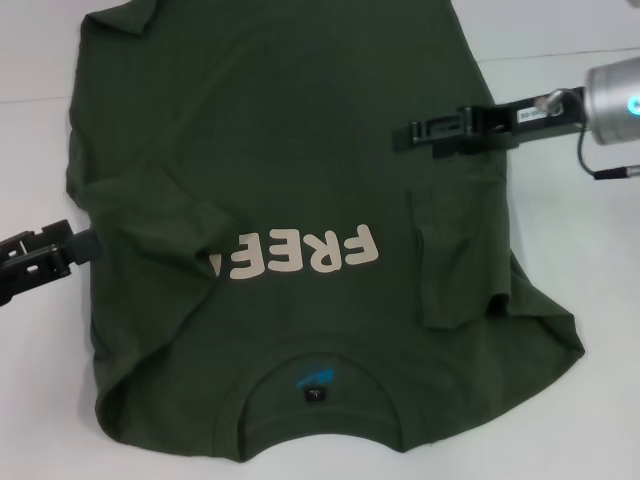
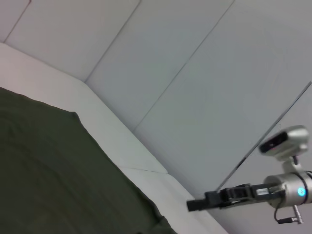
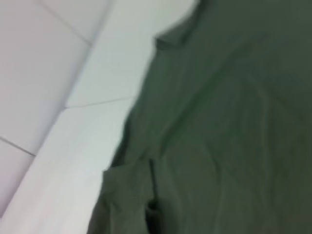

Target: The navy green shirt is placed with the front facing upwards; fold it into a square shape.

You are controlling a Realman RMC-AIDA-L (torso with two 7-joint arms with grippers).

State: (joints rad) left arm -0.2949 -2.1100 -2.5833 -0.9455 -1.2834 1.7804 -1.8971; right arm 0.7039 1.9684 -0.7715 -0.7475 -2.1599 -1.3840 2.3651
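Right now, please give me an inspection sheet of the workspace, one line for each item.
Surface: white table, flat.
Job's things: navy green shirt spread front up, collar nearest the robot; both sleeves folded inward, the left one covering the print's last letter.
Clutter: nothing seen.
Grippers: left gripper at the shirt's left edge; right gripper over the shirt's right side; whether either grips cloth cannot be told.
Cables: thin cable looping beside the right wrist.
Surroundings: pale panelled wall behind the table.
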